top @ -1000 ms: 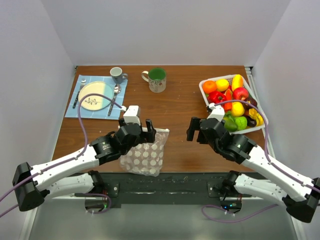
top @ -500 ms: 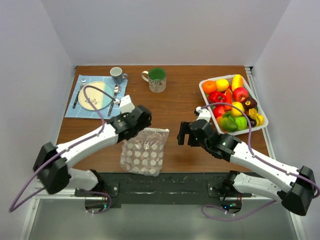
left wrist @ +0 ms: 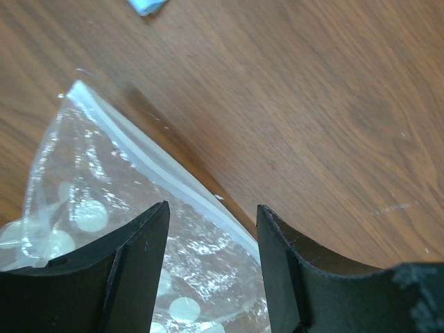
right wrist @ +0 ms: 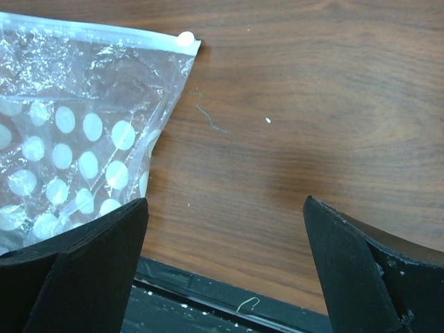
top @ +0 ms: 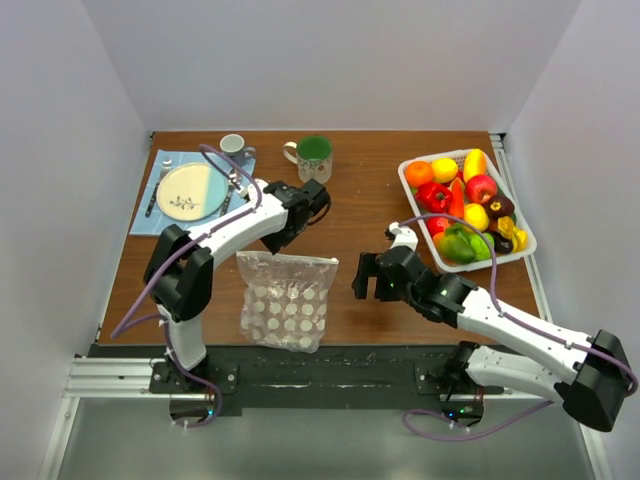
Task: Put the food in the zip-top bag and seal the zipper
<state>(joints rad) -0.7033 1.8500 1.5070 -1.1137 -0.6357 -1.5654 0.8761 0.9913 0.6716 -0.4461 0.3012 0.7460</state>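
The zip-top bag (top: 288, 300) lies flat and empty near the table's front edge, its zipper (top: 290, 258) along the far side. My left gripper (top: 292, 228) is open above the bag's far edge. In the left wrist view its jaws stand apart (left wrist: 211, 222) over the zipper (left wrist: 139, 149) and hold nothing. My right gripper (top: 367, 277) is open and empty just right of the bag. In the right wrist view (right wrist: 222, 263) the bag (right wrist: 69, 139) and the zipper's white end (right wrist: 185, 38) lie to the left. The food (top: 462, 205) sits in a white basket (top: 408, 178) at the right.
A green mug (top: 314, 158) and a small grey cup (top: 234, 147) stand at the back. A plate (top: 190, 192) with cutlery lies on a blue placemat at the back left. A black rail (top: 330, 360) runs along the front edge.
My left arm has turned and come down over the bag's far edge, and the bag now lies flat. My right gripper has moved left towards the bag.
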